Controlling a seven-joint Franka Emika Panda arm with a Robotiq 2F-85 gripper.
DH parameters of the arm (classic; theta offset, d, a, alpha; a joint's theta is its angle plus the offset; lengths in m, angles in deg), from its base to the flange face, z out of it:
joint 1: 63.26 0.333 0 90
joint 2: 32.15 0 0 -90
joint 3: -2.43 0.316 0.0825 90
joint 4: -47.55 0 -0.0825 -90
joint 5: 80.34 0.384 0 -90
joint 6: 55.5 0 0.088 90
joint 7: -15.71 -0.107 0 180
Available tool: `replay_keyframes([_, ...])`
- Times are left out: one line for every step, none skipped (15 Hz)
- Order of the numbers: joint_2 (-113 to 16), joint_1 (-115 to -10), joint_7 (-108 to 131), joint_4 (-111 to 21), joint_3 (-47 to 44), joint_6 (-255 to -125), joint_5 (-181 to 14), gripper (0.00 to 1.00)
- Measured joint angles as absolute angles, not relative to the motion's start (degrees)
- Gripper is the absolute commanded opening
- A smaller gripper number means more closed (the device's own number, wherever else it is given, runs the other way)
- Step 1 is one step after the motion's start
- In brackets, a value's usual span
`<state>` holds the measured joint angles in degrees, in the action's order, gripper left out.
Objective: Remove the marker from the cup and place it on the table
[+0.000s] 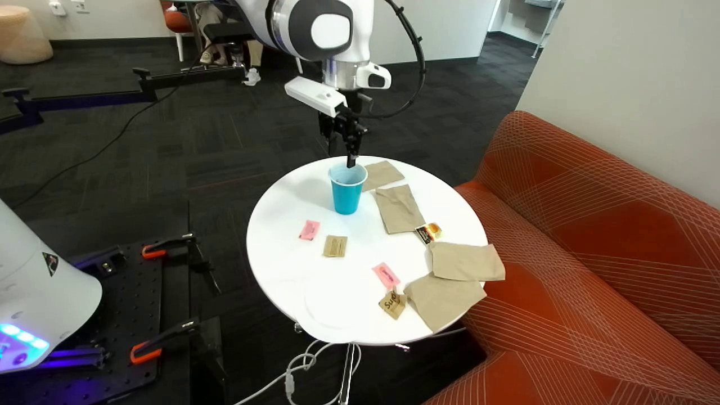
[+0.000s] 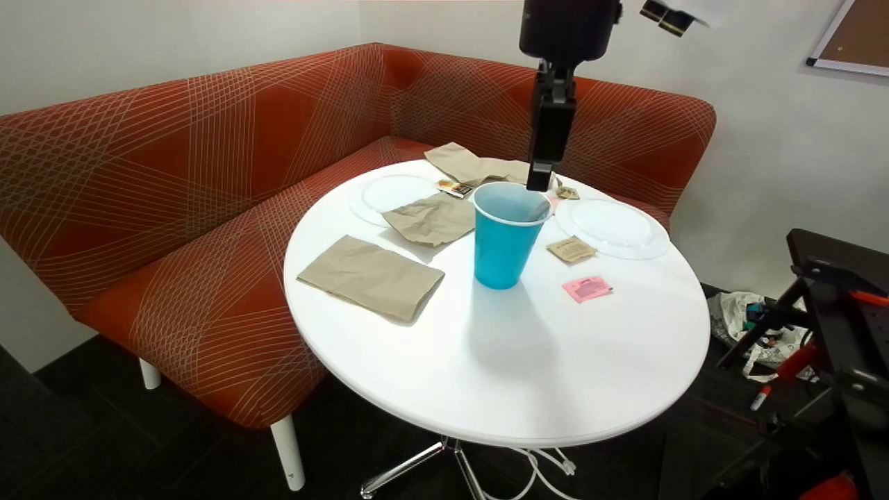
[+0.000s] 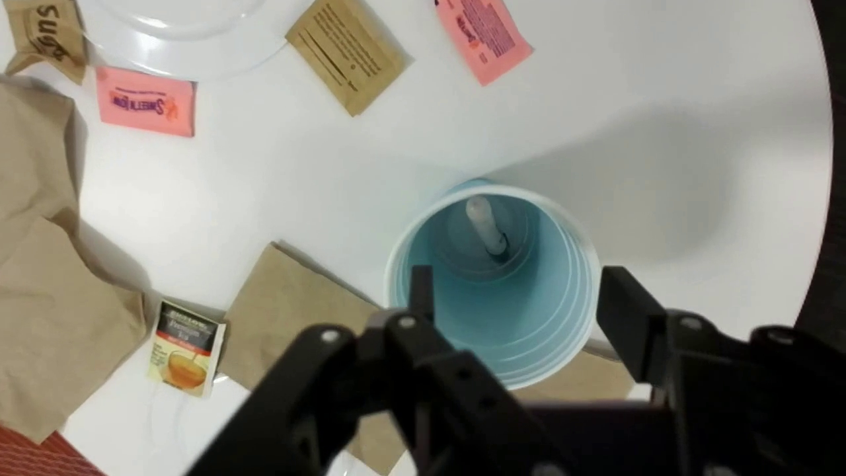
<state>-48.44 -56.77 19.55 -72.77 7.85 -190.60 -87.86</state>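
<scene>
- One marker, pale with a dark end, is inside the blue cup, right of centre in the wrist view; it sits toward the upper part of the cup's interior, and which end is higher is hard to tell.
- To lift it out well, the tool probably needs to shift toward the upper part of that frame until the marker is between the fingers, then narrow enough to pass inside the rim and go straight down. Descending at this spread could catch the rim and tip the cup, which looks light.
- The gripper itself is spread wide, roughly matching the cup's mouth, with nothing in its grasp; the finger nearer the frame's left overlaps the rim, the other stands at its right edge.
- In an exterior view, the cup stands upright on the round white table, above the middle of the frame, with a brown napkin near its right side. Setting the marker down on the table's left part looks sensible.
- In an exterior view, above centre, one of the fingertips hangs at the cup's rim; whether they touch cannot be told. A pink packet lies to the right of the cup.
</scene>
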Motion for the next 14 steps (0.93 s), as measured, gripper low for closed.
replay_keyframes([-49.0, -56.6, 19.3, -72.3, 7.9, -190.6, -87.9, 0.6])
replay_keyframes([-49.6, -56.4, 18.8, -71.9, 7.9, -190.6, -87.9, 0.56])
replay_keyframes([-50.2, -56.2, 18.6, -71.6, 7.9, -190.6, -87.9, 0.55])
replay_keyframes([-50.8, -56.1, 18.5, -71.2, 7.9, -190.6, -87.9, 0.55])
replay_keyframes([-51.4, -55.9, 18.5, -70.8, 7.9, -190.6, -87.9, 0.52])
replay_keyframes([-51.9, -55.9, 18.4, -70.5, 7.9, -190.6, -87.9, 0.49])
replay_keyframes([-52.4, -55.8, 18.4, -70.1, 7.9, -190.6, -87.9, 0.49])
replay_keyframes([-52.9, -55.8, 18.4, -69.8, 7.8, -190.6, -87.9, 0.47])
replay_keyframes([-53.4, -55.8, 18.3, -69.5, 7.8, -190.6, -87.9, 0.48])
replay_keyframes([-53.8, -55.8, 18.0, -69.2, 7.8, -190.6, -87.9, 0.48])
replay_keyframes([-54.2, -55.8, 17.6, -69.1, 7.8, -190.6, -87.9, 0.5])
replay_keyframes([-54.5, -55.8, 17.4, -68.9, 7.8, -190.6, -87.9, 0.5])
replay_keyframes([-54.8, -55.8, 17.4, -68.9, 7.7, -190.6, -87.9, 0.51])
replay_keyframes([-55.1, -55.8, 17.3, -68.9, 7.7, -190.6, -87.9, 0.51])
